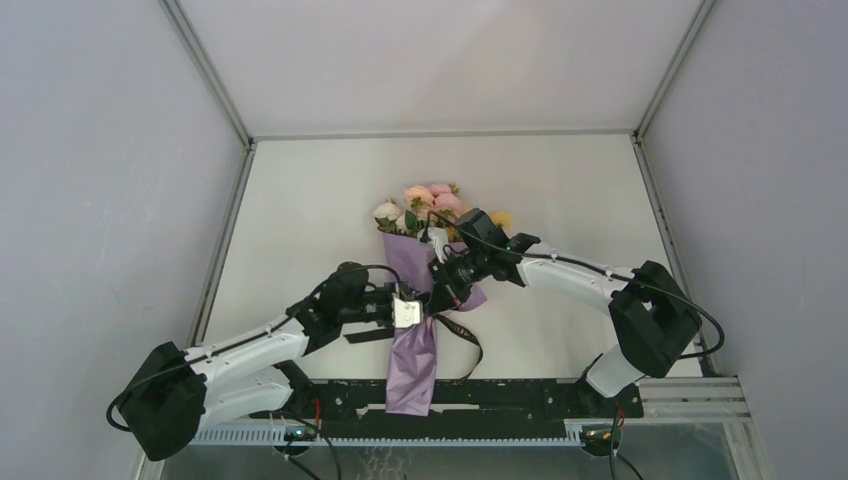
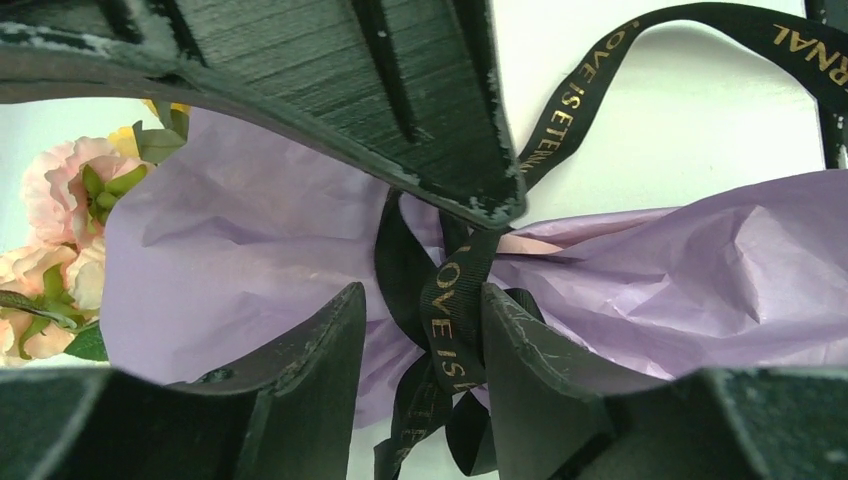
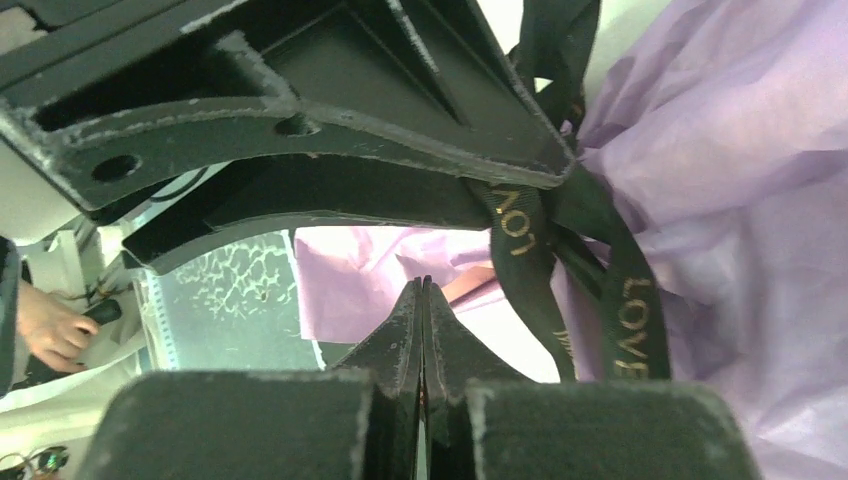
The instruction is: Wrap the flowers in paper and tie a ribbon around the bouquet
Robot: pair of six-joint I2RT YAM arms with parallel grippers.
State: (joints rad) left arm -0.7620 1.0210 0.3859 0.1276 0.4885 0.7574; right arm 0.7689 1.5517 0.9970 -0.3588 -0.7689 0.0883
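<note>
Tying is in hand: my right claw (image 3: 515, 190) is shut, empty, beside the narrow black lettered ribbon (image 2: 445, 320), and my left claw (image 2: 450, 255) is half open around the lilac paper-wrapped bouquet (image 1: 408, 262) in the middle of the white table (image 1: 300, 200); next I think the knot needs a tight pull.

1. I see my left arm (image 1: 245, 352) and right arm (image 1: 572, 272): white shells, bulky black joints.
2. Black cables (image 1: 714, 322) loop along them.
3. The left gripper (image 2: 440, 255) has black ribbed fingers (image 2: 400, 90), edges scuffed pale.

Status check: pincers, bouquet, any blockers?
Left pincer open, astride ribbon at bouquet waist. Right pincer shut, empty. Ribbon cinches paper, tails loose; knot unclear. No blockers seen.
</note>
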